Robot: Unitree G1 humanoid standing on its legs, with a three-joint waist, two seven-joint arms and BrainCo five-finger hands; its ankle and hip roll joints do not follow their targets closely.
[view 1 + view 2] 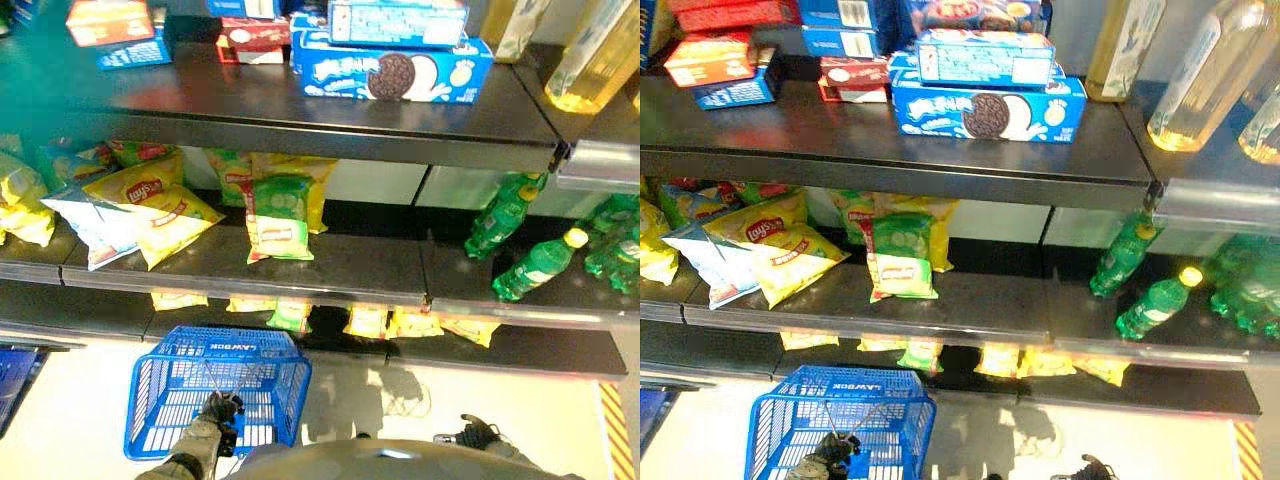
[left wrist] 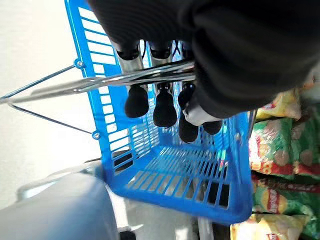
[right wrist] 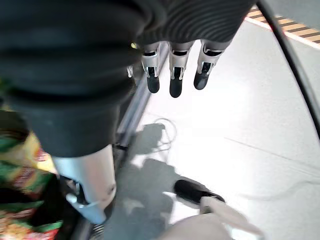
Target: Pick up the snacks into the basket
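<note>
A blue plastic basket [image 1: 170,395] hangs empty in front of the shelves, low on the left. My left hand [image 1: 222,410] is shut on its metal handle [image 2: 125,80], the dark fingertips [image 2: 164,107] curled under the wire. Snack bags lie on the middle shelf: yellow chip bags [image 1: 150,205] at the left and a green bag [image 1: 278,220] leaning upright in the middle. My right hand [image 1: 478,432] hangs low on the right over the pale floor. Its fingers [image 3: 172,75] are relaxed and hold nothing.
The top shelf [image 1: 300,115] carries blue cookie boxes [image 1: 395,68] and red boxes [image 1: 255,38]. Green bottles [image 1: 540,265] stand on the middle shelf at the right, with oil bottles [image 1: 1200,75] above them. Small yellow packs [image 1: 368,320] line the lowest shelf behind the basket.
</note>
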